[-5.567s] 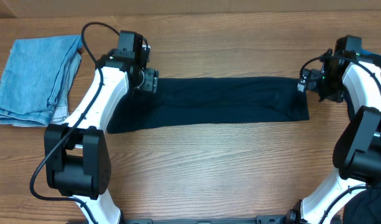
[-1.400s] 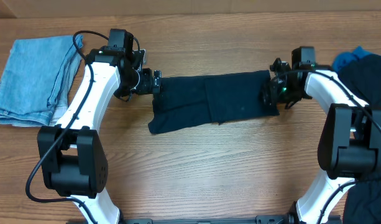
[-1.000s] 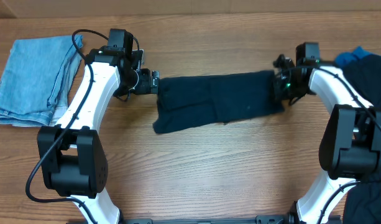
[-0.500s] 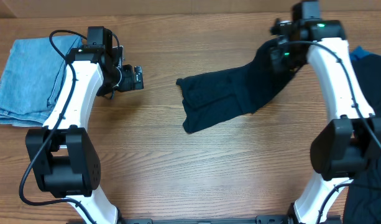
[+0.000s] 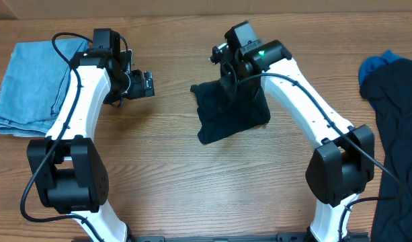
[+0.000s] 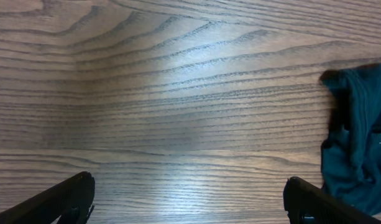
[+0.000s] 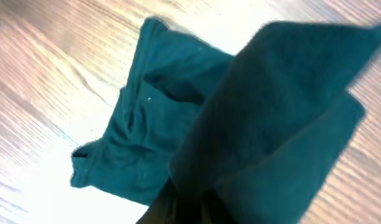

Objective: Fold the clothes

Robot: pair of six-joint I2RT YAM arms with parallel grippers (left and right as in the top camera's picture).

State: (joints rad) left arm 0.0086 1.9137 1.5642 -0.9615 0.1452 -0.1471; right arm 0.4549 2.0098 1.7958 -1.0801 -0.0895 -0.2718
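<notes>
The clothes (image 5: 230,113), a dark navy garment, lie bunched in the middle of the table, with the right end lifted and carried over the left part. My right gripper (image 5: 226,66) hangs above its far edge, shut on that raised fold. In the right wrist view the held cloth (image 7: 277,106) drapes from my right gripper (image 7: 196,210) over the layer lying flat (image 7: 146,137). My left gripper (image 5: 150,84) stands open to the left of the garment, apart from it. In the left wrist view my left gripper (image 6: 190,199) spans bare wood, with the garment's edge (image 6: 358,143) at the right.
A folded light blue denim garment (image 5: 37,84) lies at the far left. A pile of dark cloth (image 5: 397,114) with a blue piece (image 5: 374,65) covers the right edge of the table. Bare wood lies in front of the garment.
My right gripper has swung from the far right across to the middle, carrying the garment's right end over the rest. The left gripper had let go and drawn back left; it now holds still.
</notes>
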